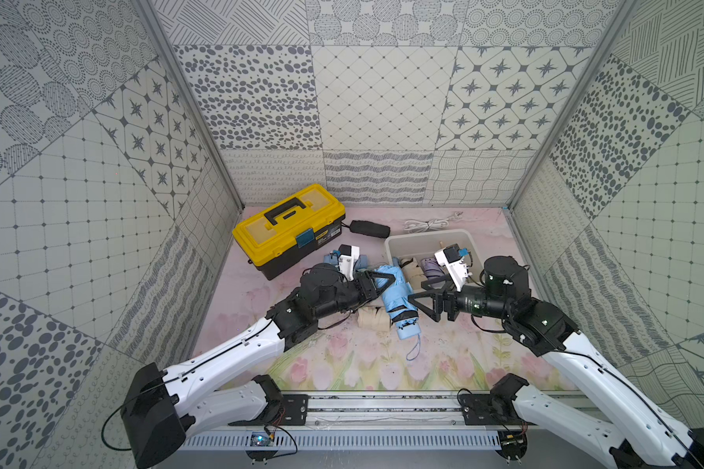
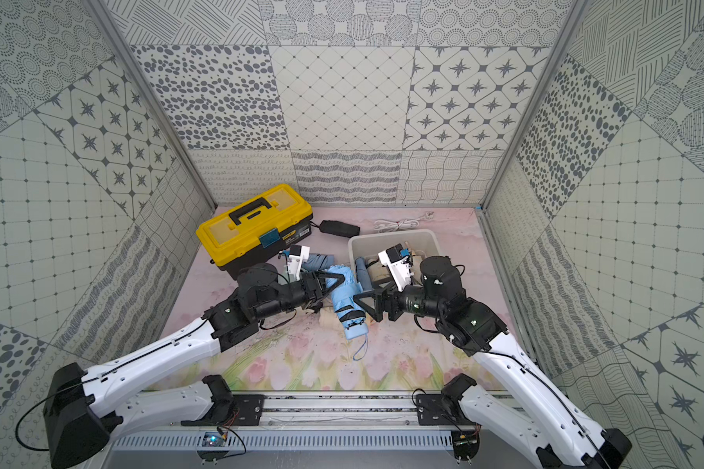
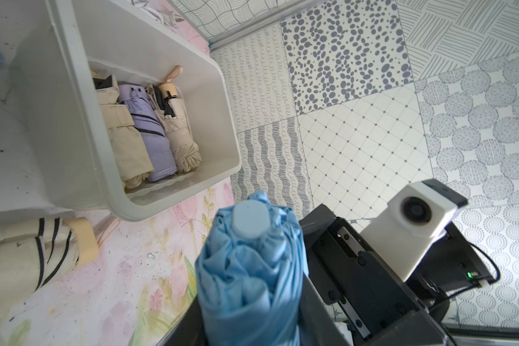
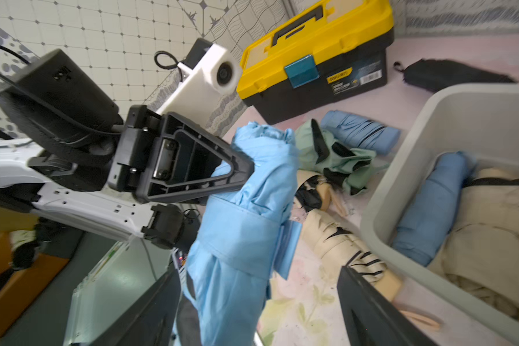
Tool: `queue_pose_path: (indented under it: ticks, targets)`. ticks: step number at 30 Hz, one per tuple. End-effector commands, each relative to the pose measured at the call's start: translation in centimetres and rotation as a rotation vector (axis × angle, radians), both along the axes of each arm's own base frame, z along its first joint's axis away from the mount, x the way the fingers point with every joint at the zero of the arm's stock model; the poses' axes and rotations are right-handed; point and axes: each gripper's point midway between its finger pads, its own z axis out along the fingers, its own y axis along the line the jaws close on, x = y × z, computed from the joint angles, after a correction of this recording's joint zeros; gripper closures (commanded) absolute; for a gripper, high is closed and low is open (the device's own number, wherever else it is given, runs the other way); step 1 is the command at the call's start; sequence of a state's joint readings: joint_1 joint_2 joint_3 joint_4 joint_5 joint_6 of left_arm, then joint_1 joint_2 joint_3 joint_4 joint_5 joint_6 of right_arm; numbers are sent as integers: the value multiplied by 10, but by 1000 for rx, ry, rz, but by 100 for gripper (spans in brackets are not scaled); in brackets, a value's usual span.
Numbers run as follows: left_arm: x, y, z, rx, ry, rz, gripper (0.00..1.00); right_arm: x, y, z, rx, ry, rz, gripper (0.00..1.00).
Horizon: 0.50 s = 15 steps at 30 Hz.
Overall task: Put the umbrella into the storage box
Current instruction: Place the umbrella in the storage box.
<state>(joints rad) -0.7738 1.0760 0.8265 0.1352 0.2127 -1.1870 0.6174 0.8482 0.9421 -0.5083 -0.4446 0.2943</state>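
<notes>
Robot laboratory test cell. Beyond the aluminium rail (image 1: 383,408), a floral mat (image 1: 342,365) is enclosed on three sides by patterned wall panels (image 1: 379,97); the left arm (image 1: 228,357) and right arm (image 1: 610,390) are mounted on the rail.

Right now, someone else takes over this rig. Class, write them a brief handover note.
Left gripper: shut on the blue umbrella, beside the box.
Right gripper: open, jaws astride the same umbrella, not gripping.
Done: three folded umbrellas at least lie in the box.
Left: get the blue umbrella over the rim and into the box. A striped umbrella and others lie on the mat.
</notes>
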Motion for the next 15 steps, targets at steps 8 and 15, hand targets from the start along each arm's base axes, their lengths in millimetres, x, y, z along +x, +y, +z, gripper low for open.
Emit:
queue_pose_path:
  ticks: [8,15]
  targets:
    - [2,41,0,-97,487,187,100,45,-29,18,-284,-586,-116,12]
    - [-3,24,16,-241,669,24,100,12,-7,23,-267,-998,115,12]
